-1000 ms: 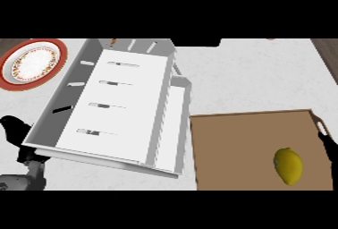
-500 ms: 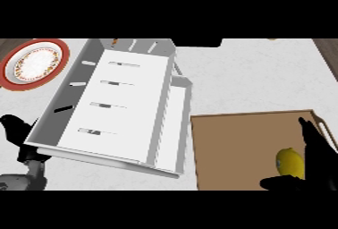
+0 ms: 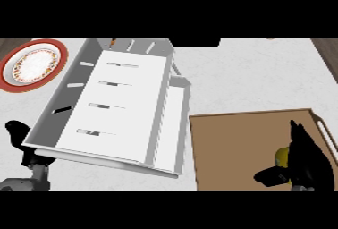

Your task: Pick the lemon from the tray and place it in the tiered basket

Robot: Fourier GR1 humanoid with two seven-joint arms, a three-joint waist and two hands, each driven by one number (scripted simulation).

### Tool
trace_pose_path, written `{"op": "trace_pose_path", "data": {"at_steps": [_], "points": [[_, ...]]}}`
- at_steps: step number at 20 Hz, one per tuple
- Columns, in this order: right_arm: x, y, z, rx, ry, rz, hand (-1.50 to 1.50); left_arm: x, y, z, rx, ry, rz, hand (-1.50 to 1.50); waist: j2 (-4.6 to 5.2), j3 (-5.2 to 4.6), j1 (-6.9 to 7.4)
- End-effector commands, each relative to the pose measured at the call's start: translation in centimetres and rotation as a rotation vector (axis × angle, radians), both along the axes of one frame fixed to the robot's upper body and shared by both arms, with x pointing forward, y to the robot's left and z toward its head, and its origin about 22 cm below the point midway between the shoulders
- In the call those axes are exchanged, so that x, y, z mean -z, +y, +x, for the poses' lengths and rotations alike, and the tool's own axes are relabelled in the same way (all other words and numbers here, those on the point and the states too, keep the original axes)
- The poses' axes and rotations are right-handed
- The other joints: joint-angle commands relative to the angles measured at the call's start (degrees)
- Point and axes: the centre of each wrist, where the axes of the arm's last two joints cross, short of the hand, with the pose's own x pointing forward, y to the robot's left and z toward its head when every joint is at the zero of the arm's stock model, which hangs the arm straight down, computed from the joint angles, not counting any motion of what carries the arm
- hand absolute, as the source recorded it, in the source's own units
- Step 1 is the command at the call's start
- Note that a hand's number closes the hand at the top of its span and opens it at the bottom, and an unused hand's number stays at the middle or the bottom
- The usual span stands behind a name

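My right hand (image 3: 305, 162) curls round the lemon (image 3: 282, 156), on the tray (image 3: 231, 152); lift and basket (image 3: 119, 107) placement remain.

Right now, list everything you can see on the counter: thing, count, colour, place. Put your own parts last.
tiered basket: one, white, slotted shelves, left of centre, lying at a slant.
plate: one, red rim with a patterned pale middle, upper left, beside the basket.
tray: one, brown with a pale handle at its right edge, lower right.
lemon: one, yellow, on the tray's right part, mostly hidden by the right hand.
counter: one, pale grey speckled top.
left hand: black, on a grey forearm, lower left edge beside the basket's corner, holding nothing.
right hand: black, over the tray, fingers and thumb closing round the lemon.
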Motion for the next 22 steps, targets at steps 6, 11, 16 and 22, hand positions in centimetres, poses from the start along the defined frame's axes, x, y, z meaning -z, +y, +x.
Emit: {"op": "trace_pose_path", "data": {"at_steps": [6, 11, 16, 22], "points": [[2.7, -0.7, 1.0, 0.128, 0.023, -0.105, -1.50, 0.4, 0.7, -0.9, -0.005, -0.004, 0.000, 0.00, -0.07, 0.02, -0.12], [3.0, -3.6, 0.7, 0.129, 0.086, -0.109, -1.50, -1.3, 1.4, -0.4, -0.008, 0.008, 0.011, 0.00, -0.07, 0.03, -0.18], [3.7, -1.5, -1.5, 0.066, 0.186, 0.036, 1.50, -1.4, 0.5, 0.4, 0.003, 0.013, -0.012, 0.00, -0.09, 0.02, -0.45], [5.4, -2.0, -0.4, 0.007, 0.215, -0.083, 1.50, -2.8, 0.9, -1.6, 0.005, -0.001, 0.014, 0.00, -0.16, 0.05, 0.22]]}}
